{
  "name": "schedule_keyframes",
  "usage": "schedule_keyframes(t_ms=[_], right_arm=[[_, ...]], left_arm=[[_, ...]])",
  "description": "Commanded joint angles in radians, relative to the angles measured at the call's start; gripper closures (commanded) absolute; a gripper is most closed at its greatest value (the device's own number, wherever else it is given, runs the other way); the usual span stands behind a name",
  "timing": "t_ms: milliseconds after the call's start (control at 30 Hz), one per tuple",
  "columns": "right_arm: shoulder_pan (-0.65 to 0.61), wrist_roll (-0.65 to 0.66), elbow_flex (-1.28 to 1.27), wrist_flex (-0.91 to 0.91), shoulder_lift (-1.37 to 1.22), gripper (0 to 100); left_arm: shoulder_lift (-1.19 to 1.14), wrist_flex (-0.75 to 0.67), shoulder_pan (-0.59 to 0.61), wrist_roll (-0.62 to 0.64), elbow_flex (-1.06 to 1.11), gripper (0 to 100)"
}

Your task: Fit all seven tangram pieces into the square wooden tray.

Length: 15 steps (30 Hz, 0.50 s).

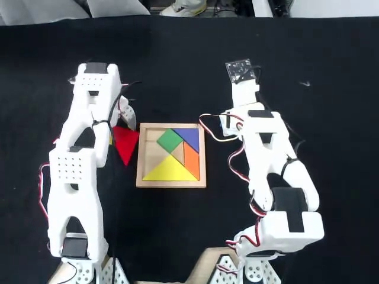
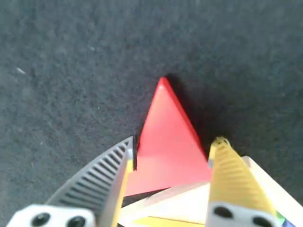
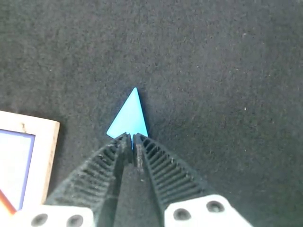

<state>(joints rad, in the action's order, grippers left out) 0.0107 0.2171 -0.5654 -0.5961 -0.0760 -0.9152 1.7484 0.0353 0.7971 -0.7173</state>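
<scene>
Surface: black cloth (image 1: 177, 225) covers the whole table, with small pale specks on it.
Room: along the 12 o'clock edge of the high view lie pale fabric (image 1: 35, 9) and a white panel (image 1: 331, 7).
Tray: the square wooden tray (image 1: 141, 155) sits at mid-table, between the two arms.
In the tray: a green square (image 1: 169, 140) at 12 o'clock, a blue triangle (image 1: 189, 137) at 1 o'clock, an orange piece (image 1: 190, 158) at 3 o'clock and a yellow triangle (image 1: 170, 170) at 6 o'clock; the 10 o'clock corner is bare wood.
Red triangle (image 1: 125, 144): flat on the cloth just beside the tray's rim, at 9 o'clock from it.
Left gripper (image 2: 175, 142): spread apart, its grey finger (image 2: 111, 170) and yellow finger (image 2: 232, 175) on either side of the red triangle's wide end.
Left arm (image 1: 74, 177): at 9 o'clock from the tray, hiding part of the red triangle's edge.
Right gripper (image 3: 131, 137): closed, fingertips together at the wide end of a light-blue triangle (image 3: 129, 116) on the cloth near a tray corner; whether they pinch it cannot be told.
Right arm (image 1: 278, 177): at 3 o'clock from the tray, with red and white wires (image 1: 237, 160) looping off it.
</scene>
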Motion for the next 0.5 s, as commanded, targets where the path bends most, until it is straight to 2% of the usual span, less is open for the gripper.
schedule_keyframes(t_ms=[0,200,467], right_arm=[[-0.021,0.008,0.039,0.020,0.002,98.6],[-0.021,0.008,0.039,0.020,0.002,98.6],[-0.021,0.008,0.039,0.020,0.002,98.6]], left_arm=[[0.172,0.012,-0.036,-0.003,0.019,73],[0.192,-0.021,-0.102,-0.002,0.120,68],[0.072,-0.032,-0.064,-0.008,0.097,68]])
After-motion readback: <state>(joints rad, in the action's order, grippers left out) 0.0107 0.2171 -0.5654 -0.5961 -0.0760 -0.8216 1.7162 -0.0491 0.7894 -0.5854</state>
